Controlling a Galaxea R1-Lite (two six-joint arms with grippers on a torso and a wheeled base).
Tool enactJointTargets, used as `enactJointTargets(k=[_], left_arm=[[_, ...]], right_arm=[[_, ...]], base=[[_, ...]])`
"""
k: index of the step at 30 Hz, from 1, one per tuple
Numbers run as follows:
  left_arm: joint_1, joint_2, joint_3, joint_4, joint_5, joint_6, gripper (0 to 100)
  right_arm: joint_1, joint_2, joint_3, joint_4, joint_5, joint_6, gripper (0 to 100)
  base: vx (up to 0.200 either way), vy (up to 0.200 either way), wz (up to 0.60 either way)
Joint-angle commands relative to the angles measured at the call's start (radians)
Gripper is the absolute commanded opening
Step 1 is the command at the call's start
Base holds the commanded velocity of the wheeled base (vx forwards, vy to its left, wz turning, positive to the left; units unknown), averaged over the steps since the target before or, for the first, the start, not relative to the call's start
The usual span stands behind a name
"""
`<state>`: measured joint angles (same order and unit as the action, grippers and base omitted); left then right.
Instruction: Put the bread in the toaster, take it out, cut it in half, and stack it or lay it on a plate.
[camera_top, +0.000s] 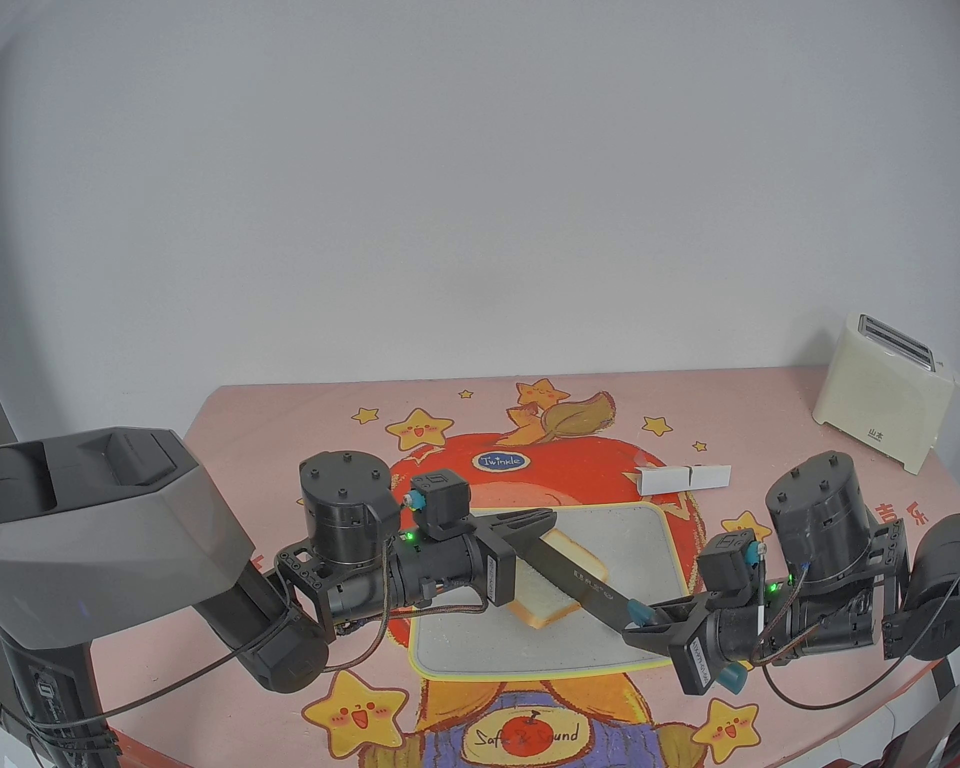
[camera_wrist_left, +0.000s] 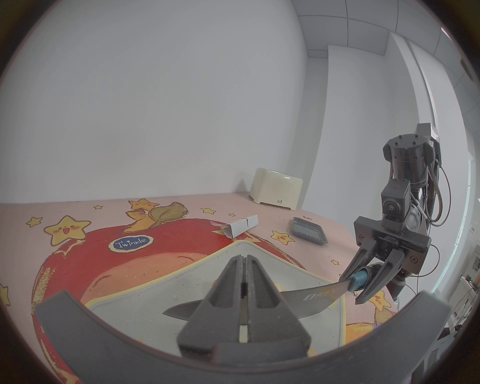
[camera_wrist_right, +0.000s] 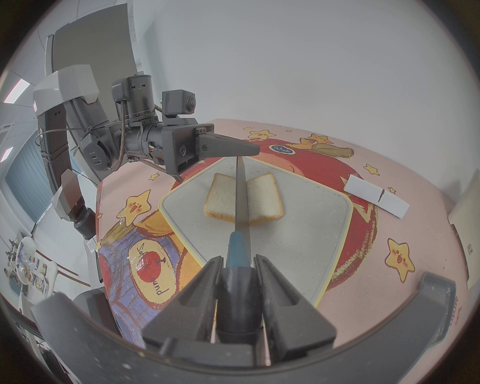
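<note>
Frame centre-left: left gripper (camera_top: 537, 521), fingers pressed together, tip down on the far end of the knife (camera_top: 585, 585) blade. Under it, the grey cutting board (camera_top: 640, 540) carries one bread slice (camera_top: 535, 608), with the blade lying across it. Lower right: right gripper (camera_top: 646, 623) clamped on the knife's blue handle. Above: white folded card (camera_top: 685, 478). Far right edge: cream toaster (camera_top: 883, 390), upright, slot contents not discernible.

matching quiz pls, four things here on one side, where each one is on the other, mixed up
1 bread
2 knife
3 toaster
4 white card

A far right corner of the table
B held in the right gripper
C on the board, under the blade
D on the table, just beyond the board

Pairs: 1-C, 2-B, 3-A, 4-D
</note>
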<state>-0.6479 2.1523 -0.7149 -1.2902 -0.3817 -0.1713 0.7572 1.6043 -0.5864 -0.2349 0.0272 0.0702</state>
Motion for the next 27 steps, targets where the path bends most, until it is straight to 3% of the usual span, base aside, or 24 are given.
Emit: enactJointTargets(k=[1,27], left_arm=[[0.001,0.004,0.003,0.000,0.000,-0.001,0],[0.002,-0.025,-0.014,0.006,0.000,-0.001,0]], right_arm=[[0.001,0.008,0.000,-0.006,0.000,0.000,0],[0.001,0.033,0.002,-0.009,-0.003,-0.004,0]], base=[[0.000,0.000,0.00],[0.000,0.000,0.00]])
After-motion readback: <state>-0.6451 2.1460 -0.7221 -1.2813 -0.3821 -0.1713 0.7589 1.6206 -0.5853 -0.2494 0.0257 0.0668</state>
